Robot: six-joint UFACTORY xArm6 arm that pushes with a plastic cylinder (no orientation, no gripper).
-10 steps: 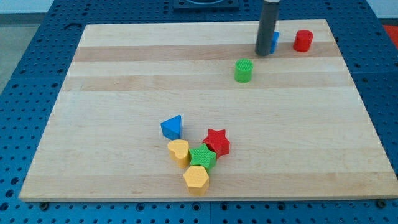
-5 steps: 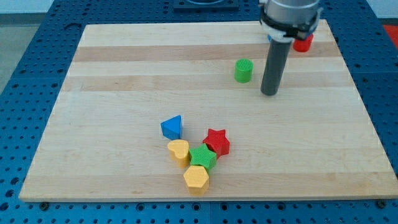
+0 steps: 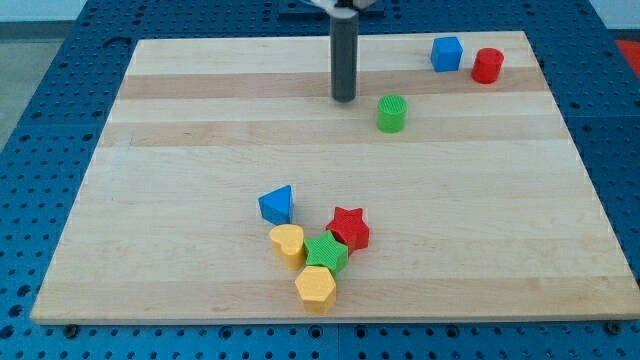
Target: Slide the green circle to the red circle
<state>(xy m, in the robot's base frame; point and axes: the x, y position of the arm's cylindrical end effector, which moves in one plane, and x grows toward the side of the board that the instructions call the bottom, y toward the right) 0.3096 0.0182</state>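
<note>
The green circle (image 3: 391, 113) stands on the wooden board in the upper middle. The red circle (image 3: 487, 65) stands near the board's top right corner, well to the right of and above the green one. My tip (image 3: 344, 98) rests on the board just left of and slightly above the green circle, a small gap apart from it. The dark rod rises straight up out of the view's top.
A blue cube (image 3: 446, 53) sits just left of the red circle. A cluster lies at lower middle: a blue triangle (image 3: 277, 205), a red star (image 3: 349, 228), a yellow heart (image 3: 288, 243), a green star (image 3: 326, 254), a yellow hexagon (image 3: 316, 287).
My tip swung from beside the blue cube down to the right of the green circle, then across to its upper left. Only the blue cube has moved a little.
</note>
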